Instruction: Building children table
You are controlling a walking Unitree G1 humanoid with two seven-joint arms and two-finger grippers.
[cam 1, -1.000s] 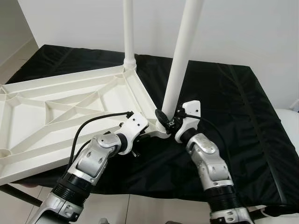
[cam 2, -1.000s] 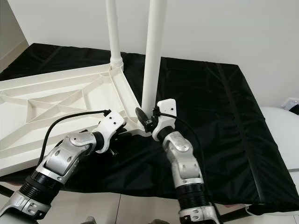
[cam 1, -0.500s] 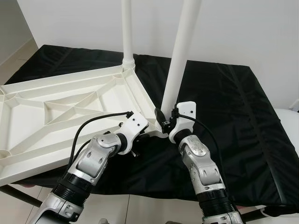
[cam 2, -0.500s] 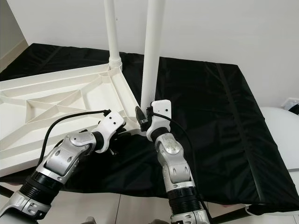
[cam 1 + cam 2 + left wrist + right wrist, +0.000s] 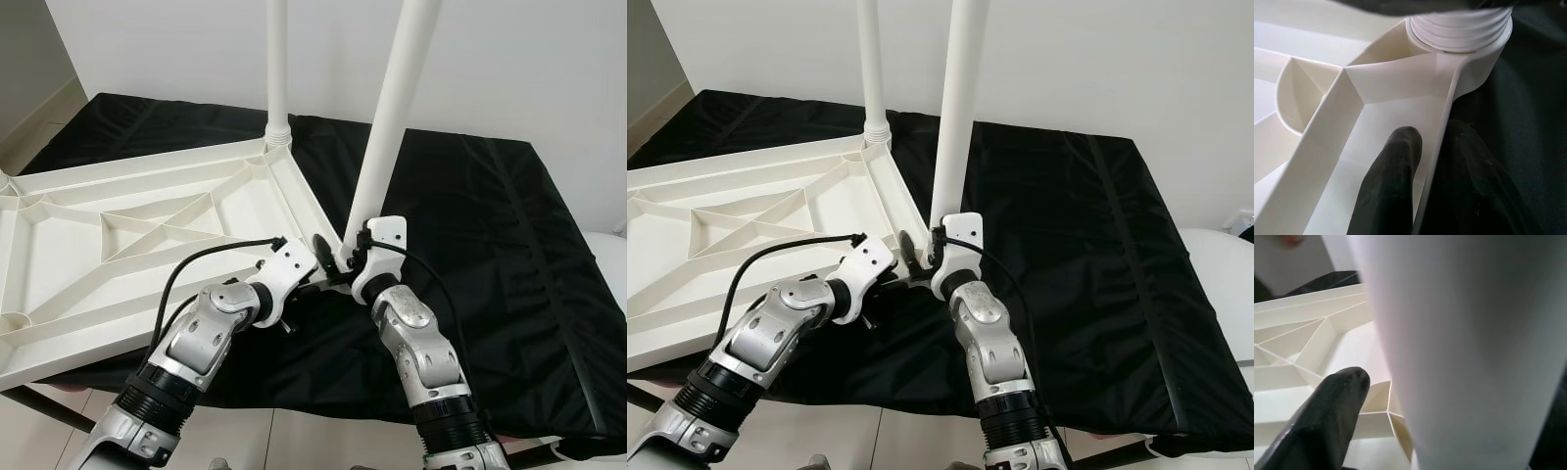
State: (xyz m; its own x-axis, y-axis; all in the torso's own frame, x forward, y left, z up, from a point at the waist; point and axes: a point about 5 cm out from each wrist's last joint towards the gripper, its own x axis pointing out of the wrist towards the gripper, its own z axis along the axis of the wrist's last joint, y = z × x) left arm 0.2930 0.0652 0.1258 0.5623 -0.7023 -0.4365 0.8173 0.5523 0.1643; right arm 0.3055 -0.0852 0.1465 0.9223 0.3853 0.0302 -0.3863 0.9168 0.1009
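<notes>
Left pincer (image 5: 312,277) steadies the upturned children's table (image 5: 127,235) on the black-draped tabletop (image 5: 490,225) while the right pincer (image 5: 345,262) is open around the near leg (image 5: 392,117) just above its corner socket. Left wrist view: fingers (image 5: 1388,181) clamp the rim. Right wrist view: one finger (image 5: 1327,416) stands clear of the leg. Keeping it upright while turning should seat it squarely.
</notes>
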